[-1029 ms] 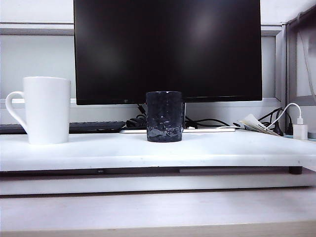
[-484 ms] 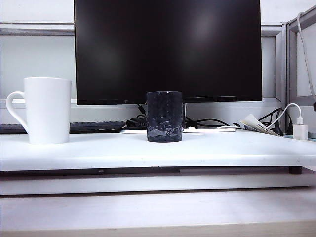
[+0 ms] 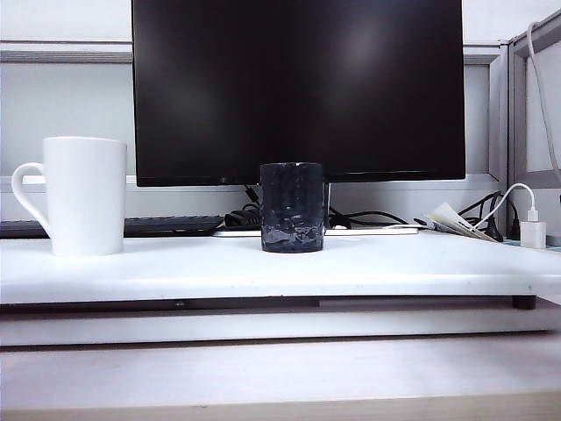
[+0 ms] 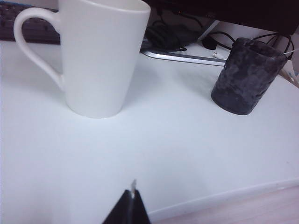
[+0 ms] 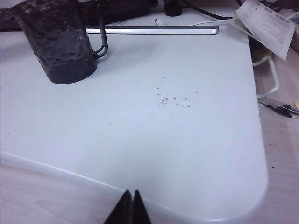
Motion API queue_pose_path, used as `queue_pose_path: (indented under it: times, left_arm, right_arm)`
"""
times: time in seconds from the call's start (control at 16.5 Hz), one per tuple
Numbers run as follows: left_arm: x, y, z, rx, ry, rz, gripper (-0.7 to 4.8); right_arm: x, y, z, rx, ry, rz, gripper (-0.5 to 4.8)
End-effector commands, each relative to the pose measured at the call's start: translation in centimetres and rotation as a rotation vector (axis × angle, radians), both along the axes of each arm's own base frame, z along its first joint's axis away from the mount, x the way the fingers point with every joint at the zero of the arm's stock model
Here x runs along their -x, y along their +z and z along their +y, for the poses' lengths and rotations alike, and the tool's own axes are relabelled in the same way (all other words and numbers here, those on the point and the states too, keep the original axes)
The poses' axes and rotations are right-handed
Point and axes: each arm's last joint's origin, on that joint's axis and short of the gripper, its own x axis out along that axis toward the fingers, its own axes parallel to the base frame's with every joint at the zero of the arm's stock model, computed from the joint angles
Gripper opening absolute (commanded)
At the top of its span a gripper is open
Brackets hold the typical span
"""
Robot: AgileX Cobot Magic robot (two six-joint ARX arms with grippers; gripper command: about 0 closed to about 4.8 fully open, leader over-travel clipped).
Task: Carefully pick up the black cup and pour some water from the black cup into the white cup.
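Observation:
The black cup (image 3: 292, 206) stands upright in the middle of the white board (image 3: 263, 272), in front of the monitor. To its left, well apart, stands the taller white cup (image 3: 85, 195) with its handle turned to the left. Neither gripper shows in the exterior view. In the left wrist view my left gripper (image 4: 132, 192) is shut and empty above the board's front edge, short of the white cup (image 4: 100, 56) and the black cup (image 4: 245, 77). My right gripper (image 5: 131, 193) is also shut and empty at the front edge, far from the black cup (image 5: 58, 39). No water is visible.
A large dark monitor (image 3: 298, 88) stands right behind the cups, with a keyboard (image 3: 166, 225) and cables at its foot. A white charger (image 3: 532, 232) and papers (image 5: 266, 25) lie at the board's right end. A lower wooden tabletop (image 3: 280, 377) runs in front.
Both cups stand where they were. No arm has come into the exterior view. Only a cable at the far right edge has shifted slightly.

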Motion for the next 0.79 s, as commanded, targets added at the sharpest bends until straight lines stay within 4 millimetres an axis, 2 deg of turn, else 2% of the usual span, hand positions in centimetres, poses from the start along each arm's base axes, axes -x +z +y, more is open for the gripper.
queue_pose_path:
  times: [0.06,0.3,0.48,0.79]
  left_arm:
    - [0.0,0.1,0.0,-0.002,-0.006,-0.014,-0.05]
    - [-0.2,0.2,0.4,0.001,0.035,-0.017,-0.05]
    - [-0.5,0.2,1.7,0.002,0.161,-0.019,-0.05]
    - [-0.7,0.1,3.6,-0.001,0.36,-0.015,-0.05]
  right_arm:
    - [0.0,0.0,0.0,-0.006,0.003,-0.012,0.04]
    - [0.5,1.0,-0.5,-0.054,-0.02,-0.115,0.03]
    - [0.5,2.0,-1.4,-0.092,-0.101,-0.224,0.03]
    - [0.1,2.1,-3.1,-0.074,-0.277,-0.241,0.03]
